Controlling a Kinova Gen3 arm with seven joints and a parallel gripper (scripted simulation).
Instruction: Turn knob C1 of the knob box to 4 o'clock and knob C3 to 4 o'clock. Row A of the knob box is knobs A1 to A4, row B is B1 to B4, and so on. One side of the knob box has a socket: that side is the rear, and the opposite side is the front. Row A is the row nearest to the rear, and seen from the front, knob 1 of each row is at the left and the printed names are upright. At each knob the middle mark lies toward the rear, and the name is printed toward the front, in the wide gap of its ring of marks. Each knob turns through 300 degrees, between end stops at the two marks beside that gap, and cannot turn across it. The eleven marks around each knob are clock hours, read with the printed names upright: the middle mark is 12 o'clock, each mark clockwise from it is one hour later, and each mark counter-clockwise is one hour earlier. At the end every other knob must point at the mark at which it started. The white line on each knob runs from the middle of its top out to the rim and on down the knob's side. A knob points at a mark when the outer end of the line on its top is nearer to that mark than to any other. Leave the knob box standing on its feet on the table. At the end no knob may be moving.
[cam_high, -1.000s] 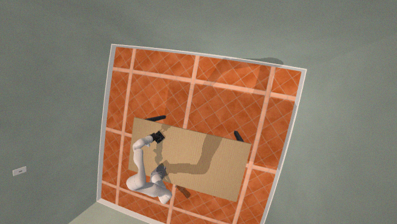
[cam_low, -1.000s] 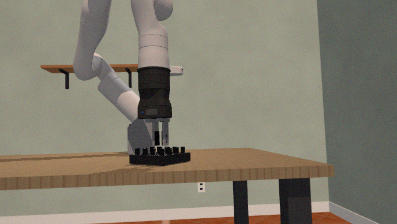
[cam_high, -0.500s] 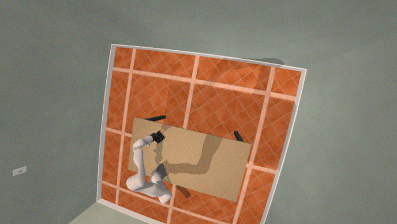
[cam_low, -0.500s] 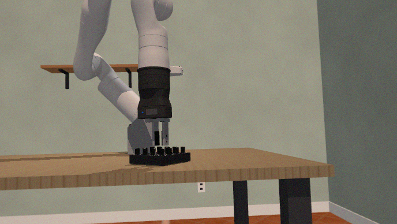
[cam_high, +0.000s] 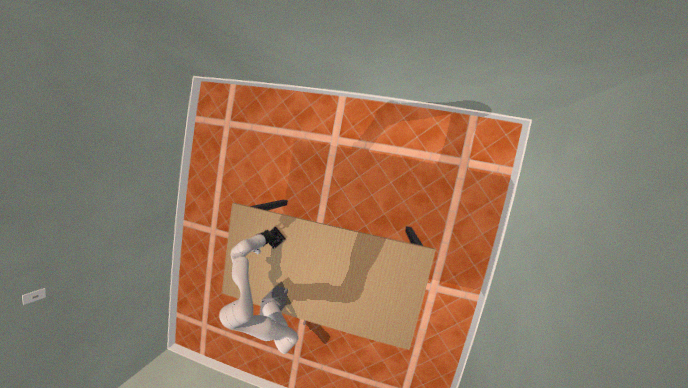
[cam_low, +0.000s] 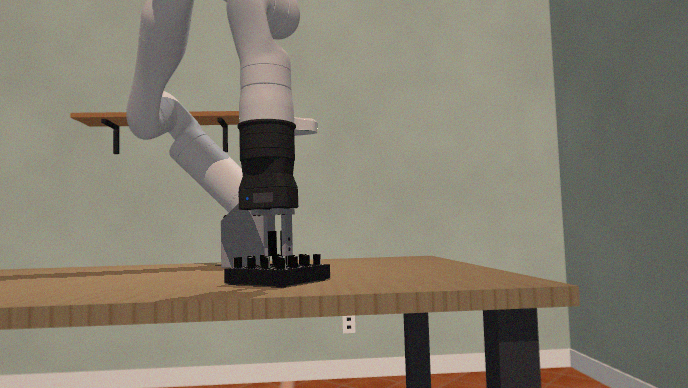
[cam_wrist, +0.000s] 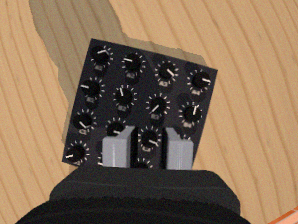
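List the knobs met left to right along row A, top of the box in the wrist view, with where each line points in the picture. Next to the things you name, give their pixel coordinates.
Knob A1 (cam_wrist: 101, 56) (right, slightly up) → knob A2 (cam_wrist: 133, 63) (left) → knob A3 (cam_wrist: 167, 73) (lower right) → knob A4 (cam_wrist: 201, 80) (right).

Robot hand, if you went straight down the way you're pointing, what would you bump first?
Probably knob C3 or the black knob box around it. The open hand points there, but exact depth is unclear.
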